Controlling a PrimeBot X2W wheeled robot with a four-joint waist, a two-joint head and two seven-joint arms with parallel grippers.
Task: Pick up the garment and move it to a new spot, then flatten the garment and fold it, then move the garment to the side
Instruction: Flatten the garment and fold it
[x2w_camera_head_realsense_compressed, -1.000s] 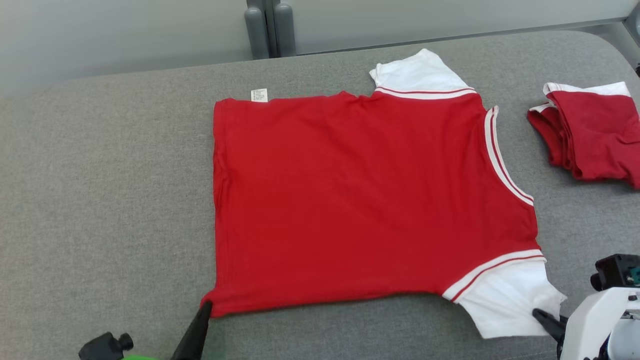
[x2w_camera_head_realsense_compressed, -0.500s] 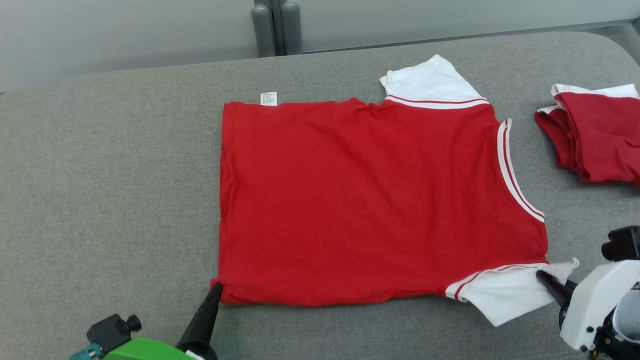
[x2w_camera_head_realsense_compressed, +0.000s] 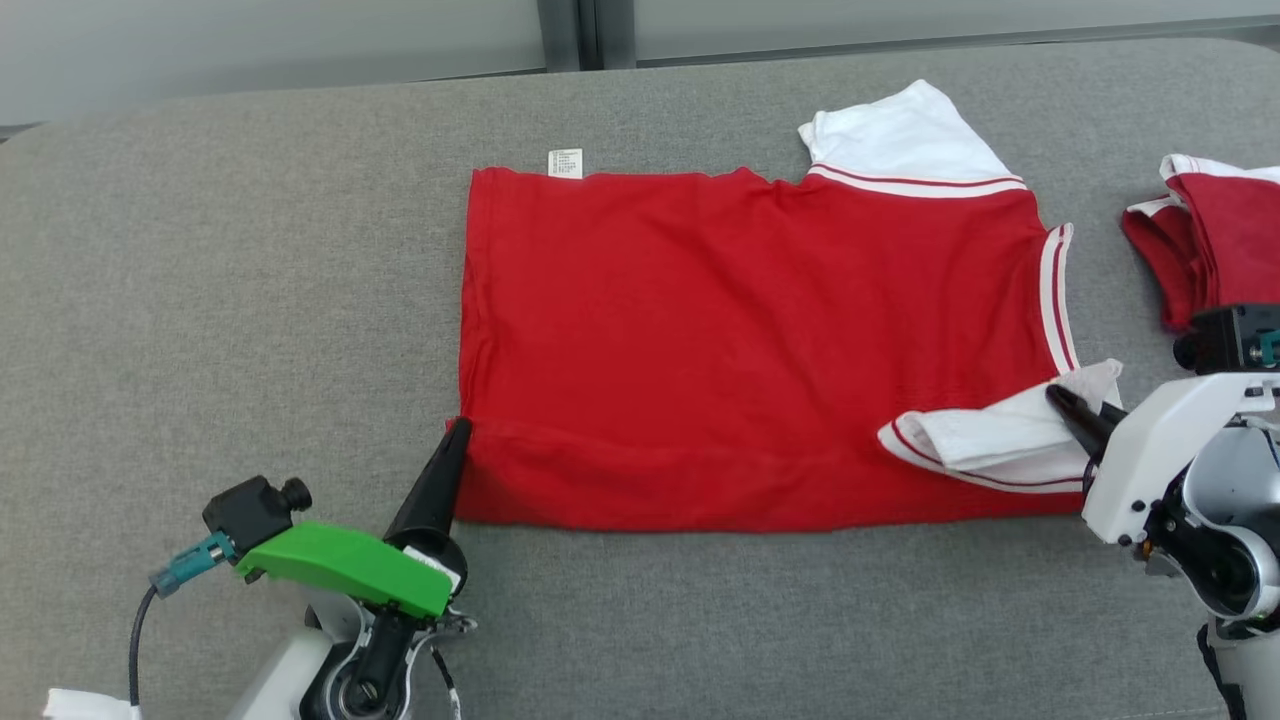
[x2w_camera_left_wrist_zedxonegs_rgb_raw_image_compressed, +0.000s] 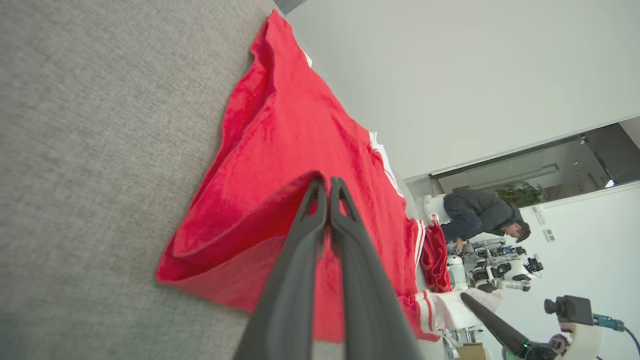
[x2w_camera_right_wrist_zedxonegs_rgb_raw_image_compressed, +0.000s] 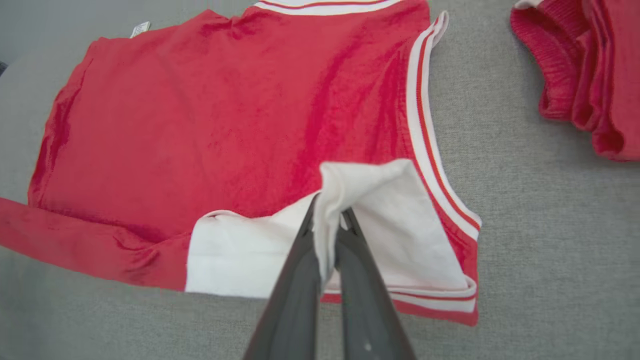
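Observation:
The garment (x2w_camera_head_realsense_compressed: 750, 330) is a red T-shirt with white sleeves, spread on the grey table (x2w_camera_head_realsense_compressed: 200, 250). My left gripper (x2w_camera_head_realsense_compressed: 458, 430) is shut on its near left hem corner, and that near edge is lifted and turned over the body. In the left wrist view the garment (x2w_camera_left_wrist_zedxonegs_rgb_raw_image_compressed: 280, 150) bunches around the closed left gripper (x2w_camera_left_wrist_zedxonegs_rgb_raw_image_compressed: 327, 182). My right gripper (x2w_camera_head_realsense_compressed: 1058, 396) is shut on the near white sleeve (x2w_camera_head_realsense_compressed: 1000, 440), which lies folded back over the red body. In the right wrist view the right gripper (x2w_camera_right_wrist_zedxonegs_rgb_raw_image_compressed: 327, 212) pinches the white sleeve (x2w_camera_right_wrist_zedxonegs_rgb_raw_image_compressed: 380, 240).
A second red and white garment (x2w_camera_head_realsense_compressed: 1215, 235), folded, lies at the table's right edge, close beyond my right arm; it also shows as a folded pile (x2w_camera_right_wrist_zedxonegs_rgb_raw_image_compressed: 590, 75). A white label (x2w_camera_head_realsense_compressed: 565, 162) sticks out at the far hem. A person (x2w_camera_left_wrist_zedxonegs_rgb_raw_image_compressed: 480, 212) bends over another robot in the background.
Both grippers have carried the near edge of the garment away from me, folding the hem and near sleeve over the body. The head camera has also shifted.

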